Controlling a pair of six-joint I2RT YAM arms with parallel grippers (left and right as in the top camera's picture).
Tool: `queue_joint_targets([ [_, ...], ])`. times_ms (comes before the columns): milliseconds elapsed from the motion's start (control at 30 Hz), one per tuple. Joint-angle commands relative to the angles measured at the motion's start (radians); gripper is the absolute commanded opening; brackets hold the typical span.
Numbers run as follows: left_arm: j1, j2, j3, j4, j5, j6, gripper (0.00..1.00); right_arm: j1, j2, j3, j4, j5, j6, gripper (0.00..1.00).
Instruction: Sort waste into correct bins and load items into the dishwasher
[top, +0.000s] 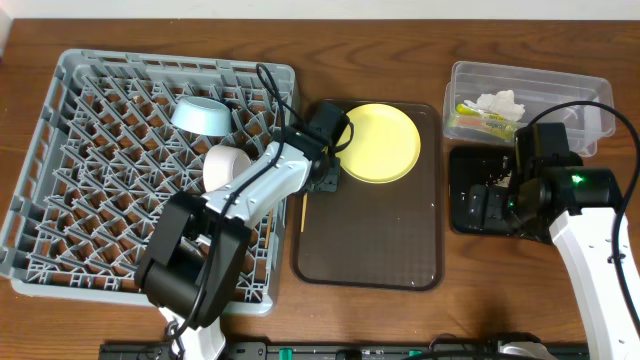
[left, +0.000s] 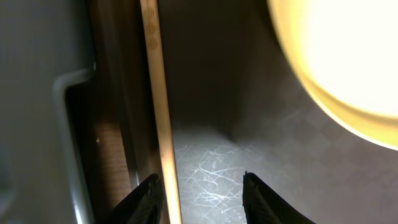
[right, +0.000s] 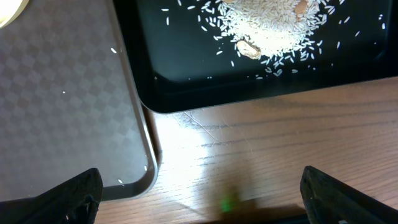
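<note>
Lying along the brown tray's (top: 370, 240) left rim: a chopstick (left: 158, 93), which we see just inside one finger (left: 149, 199) of the left gripper (left: 202, 196).
Left gripper: fingers spread and clamping nothing; it hangs low over the tray's left edge, near the yellow plate (top: 378, 142).
Dishwasher: we find the grey rack (top: 60, 200) at the left, holding the light blue bowl (top: 203, 114) and the cream-white bowl (top: 226, 165).
Black tray (right: 186, 87): just right of the brown tray, with rice scraps (right: 273, 25) inside.
Right gripper (right: 202, 196): fingers wide apart, gripping nothing, above the wooden table (right: 249, 149) beside the black tray.
Clear tub (top: 590, 90): behind the black tray; we see the wrapper (top: 480, 120) and the tissue (top: 500, 101) inside.
</note>
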Motion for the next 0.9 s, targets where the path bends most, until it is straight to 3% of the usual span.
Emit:
queue_joint_targets([
  [0, 0.000, 0.031, -0.003, 0.002, -0.024, -0.019, 0.44, -0.008, -0.012, 0.014, -0.003, 0.006, -0.012, 0.99],
  [333, 0.000, 0.094, -0.003, 0.011, -0.022, -0.020, 0.44, -0.008, -0.012, 0.014, -0.004, 0.006, -0.012, 0.99],
  [433, 0.000, 0.119, -0.003, -0.003, -0.015, -0.021, 0.37, -0.008, -0.012, 0.014, -0.003, 0.006, -0.012, 0.99],
  [467, -0.001, 0.119, -0.003, -0.011, -0.014, -0.024, 0.27, -0.008, -0.012, 0.014, -0.003, 0.006, -0.012, 0.99],
  [533, -0.001, 0.119, -0.003, -0.012, -0.014, -0.023, 0.19, -0.008, -0.012, 0.014, -0.003, 0.006, -0.012, 0.99],
  [567, 0.000, 0.119, -0.003, -0.015, -0.014, -0.023, 0.09, -0.008, -0.012, 0.014, -0.004, 0.006, -0.012, 0.99],
  [867, 0.000, 0.075, 0.003, -0.061, -0.015, -0.023, 0.06, -0.008, -0.012, 0.014, -0.006, 0.006, -0.012, 0.99],
])
